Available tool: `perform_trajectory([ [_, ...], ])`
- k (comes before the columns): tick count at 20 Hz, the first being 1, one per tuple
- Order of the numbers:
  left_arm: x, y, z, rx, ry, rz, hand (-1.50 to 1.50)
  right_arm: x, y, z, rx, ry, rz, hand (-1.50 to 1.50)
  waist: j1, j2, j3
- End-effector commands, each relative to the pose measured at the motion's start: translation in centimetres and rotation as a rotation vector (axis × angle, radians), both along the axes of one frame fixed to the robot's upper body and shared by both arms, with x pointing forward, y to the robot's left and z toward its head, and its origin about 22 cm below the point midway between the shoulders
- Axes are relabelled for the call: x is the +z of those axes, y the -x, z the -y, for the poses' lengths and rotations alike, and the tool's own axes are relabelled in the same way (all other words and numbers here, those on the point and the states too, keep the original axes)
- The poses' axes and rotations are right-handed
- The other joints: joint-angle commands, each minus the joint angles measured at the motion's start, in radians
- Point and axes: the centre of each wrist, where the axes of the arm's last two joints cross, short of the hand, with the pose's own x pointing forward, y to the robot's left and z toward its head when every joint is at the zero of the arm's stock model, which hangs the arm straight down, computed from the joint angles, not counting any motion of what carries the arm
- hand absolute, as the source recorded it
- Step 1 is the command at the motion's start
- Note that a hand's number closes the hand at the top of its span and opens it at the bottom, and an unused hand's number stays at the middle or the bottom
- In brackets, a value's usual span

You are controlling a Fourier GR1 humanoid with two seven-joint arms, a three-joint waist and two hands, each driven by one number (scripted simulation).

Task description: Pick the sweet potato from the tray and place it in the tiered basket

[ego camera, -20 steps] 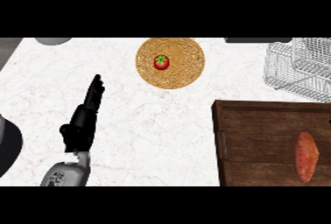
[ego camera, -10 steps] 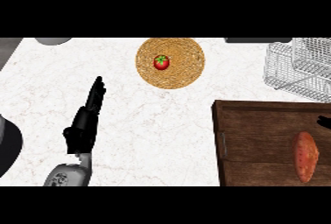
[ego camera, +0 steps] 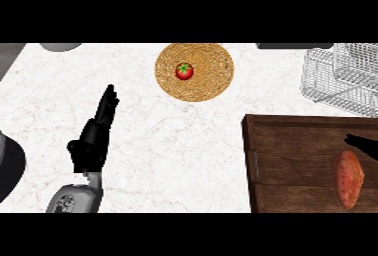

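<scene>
An orange sweet potato [ego camera: 349,179] lies lengthwise on the dark wooden tray [ego camera: 295,160] at the lower right. Black fingertips of my right hand [ego camera: 363,144] poke in from the right edge just above the potato, apart from it; too little of it shows to tell whether it is open or shut. The white wire tiered basket [ego camera: 341,77] stands at the upper right, behind the tray. My left hand [ego camera: 94,138] rests at the left with straight fingers pointing up, holding nothing.
A round woven plate [ego camera: 204,85] with a red tomato [ego camera: 184,71] on it sits at the top centre. A dark round object [ego camera: 9,167] shows at the left edge. Grey objects peek in along the top edge. White marble counter lies between.
My right hand's fingertips have come further into view at the right edge, above the sweet potato. The left hand and the objects have stayed in place.
</scene>
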Motion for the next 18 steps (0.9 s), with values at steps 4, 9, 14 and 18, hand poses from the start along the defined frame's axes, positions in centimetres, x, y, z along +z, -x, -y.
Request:
perform_trajectory([
  [4,0.4,1.0,0.8,0.013,-0.011,0.006,0.0,-1.3,0.0,-1.7,0.007,-0.017,-0.012,-1.5,-0.001,-0.001,0.0],
  [9,-0.1,0.6,0.9,-0.005,-0.015,0.01,0.0,-1.1,-1.1,0.1,0.002,-0.045,-0.049,-1.5,0.001,0.0,0.0],
  [14,0.8,0.3,-0.8,-0.012,-0.002,-0.002,0.0,-3.0,0.0,-0.8,0.0,-0.078,-0.009,-1.5,0.0,-0.001,0.0],
  [18,0.6,0.5,-0.5,0.016,-0.009,0.026,0.0,-4.0,0.6,-2.2,-0.038,-0.122,0.066,1.5,-0.002,-0.001,0.0],
])
